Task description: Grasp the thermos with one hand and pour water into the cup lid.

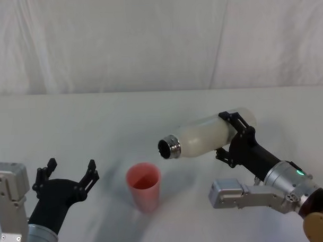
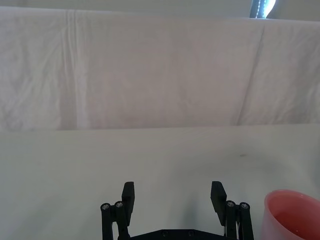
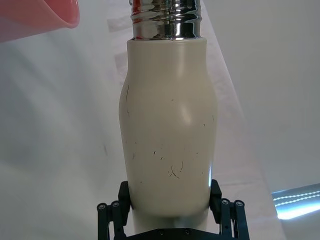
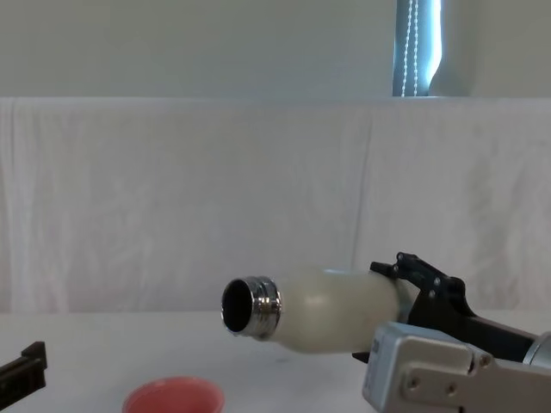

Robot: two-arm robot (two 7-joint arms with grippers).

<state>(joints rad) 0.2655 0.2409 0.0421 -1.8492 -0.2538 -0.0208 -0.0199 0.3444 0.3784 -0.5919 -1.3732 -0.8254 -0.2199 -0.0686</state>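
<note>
Right end effector (image 1: 232, 135): jaws clamped across the lower body of the thermos (image 1: 207, 136), near its base, one jaw on each side in the right wrist view (image 3: 170, 212). It is held in the air over the right half of the table (image 1: 97, 118), clear of the surface.

Thermos attitude: long axis close to horizontal, base toward the right arm, chrome neck (image 1: 170, 147) pointing toward the table's left side and dipped slightly. Mouth open, no cap. No stream at the mouth that I can make out.

Cup (image 1: 144, 186): upright on the table near the front edge, about mid-table, pink, open side up. It sits below the neck and a little beyond it along the thermos axis; the mouth looks to be just short of being over the rim. Contents cannot be judged.

Judgement: the pour turns on this offset. The mouth wants to go a touch further toward the cup, then tip more. Tipping from here risks water landing on the table at the cup's right side.

Left end effector (image 1: 67, 180): jaws apart, empty, idle above the front-left corner, beside the cup and not touching it.
</note>
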